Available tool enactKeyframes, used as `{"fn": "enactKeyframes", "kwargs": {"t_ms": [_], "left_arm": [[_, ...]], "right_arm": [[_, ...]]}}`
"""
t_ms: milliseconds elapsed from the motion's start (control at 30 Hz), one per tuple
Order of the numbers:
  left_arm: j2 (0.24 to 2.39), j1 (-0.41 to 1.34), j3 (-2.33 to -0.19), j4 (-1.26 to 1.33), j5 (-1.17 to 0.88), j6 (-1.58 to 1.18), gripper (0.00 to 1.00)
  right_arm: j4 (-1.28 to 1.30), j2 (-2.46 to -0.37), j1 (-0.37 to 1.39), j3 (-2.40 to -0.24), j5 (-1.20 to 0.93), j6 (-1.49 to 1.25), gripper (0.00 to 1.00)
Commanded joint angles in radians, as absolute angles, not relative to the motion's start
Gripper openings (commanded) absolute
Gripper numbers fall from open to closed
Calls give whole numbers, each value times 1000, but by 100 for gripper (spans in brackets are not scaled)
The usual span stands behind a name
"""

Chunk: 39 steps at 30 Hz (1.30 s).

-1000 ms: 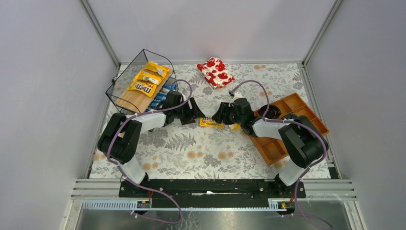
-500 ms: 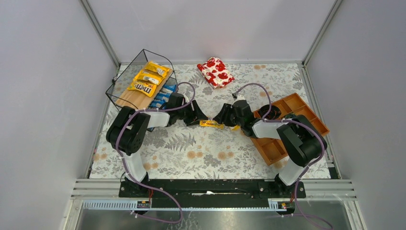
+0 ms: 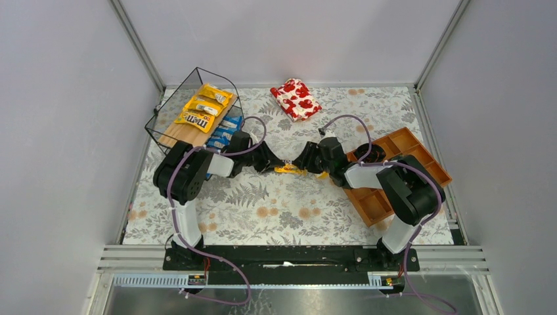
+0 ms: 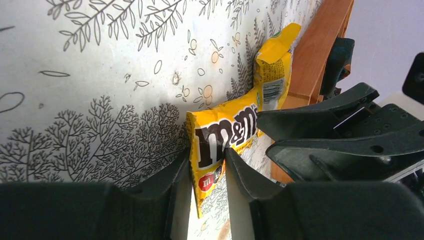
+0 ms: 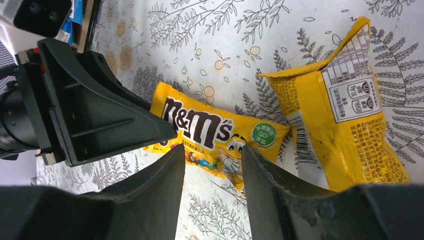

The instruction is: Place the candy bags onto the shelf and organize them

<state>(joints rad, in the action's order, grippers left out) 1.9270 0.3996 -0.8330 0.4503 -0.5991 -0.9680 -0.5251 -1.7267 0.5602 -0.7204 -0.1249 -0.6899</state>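
The tabletop (image 3: 289,210), covered in a fern print, carries a wire shelf (image 3: 172,134) far left; a floral pouch (image 3: 295,98); an orange tray (image 3: 374,203); two yellow candy bags (image 5: 210,131) mid-table.

The yellow packet (image 5: 210,134) at the centre of the desk reads "m&m's" in brown-edged white letters, with a green round badge reading "GO". On the shelf, far left, another yellow packet (image 3: 195,120) shows "m&m's".

plain grey walls (image 3: 59,118) around a leaf-patterned tabletop (image 3: 276,210)
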Motion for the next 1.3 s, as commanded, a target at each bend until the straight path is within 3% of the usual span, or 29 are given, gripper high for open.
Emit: {"fn": "enactKeyframes", "kwargs": {"t_ms": [0, 267, 300, 400, 433, 633, 833, 1067, 1267], "left_arm": [[1925, 394, -821, 561, -636, -1002, 29], [1761, 394, -875, 332, -567, -860, 10], [1732, 395, -888, 279, -550, -828, 9], [1631, 396, -927, 120, -489, -725, 6], [1595, 396, -943, 65, -466, -691, 5], [1404, 396, -1148, -329, -318, -453, 5], [1221, 396, -1412, -650, 3, -242, 2], [1098, 396, -1544, -746, 431, -94, 0], [1067, 411, -1453, -702, 819, -37, 0]], "right_arm": [[-587, -1718, 550, -731, -149, -678, 53], [-655, -1617, 542, -662, -121, -610, 67], [-662, -1599, 542, -649, -106, -605, 72], [-684, -1540, 541, -603, -47, -591, 98], [-694, -1522, 541, -588, -25, -586, 100], [-719, -1459, 537, -531, 55, -582, 100], [-710, -1485, 536, -552, 35, -586, 100], [-713, -1492, 535, -553, 28, -590, 100], [-712, -1503, 536, -561, 21, -591, 100]]}}
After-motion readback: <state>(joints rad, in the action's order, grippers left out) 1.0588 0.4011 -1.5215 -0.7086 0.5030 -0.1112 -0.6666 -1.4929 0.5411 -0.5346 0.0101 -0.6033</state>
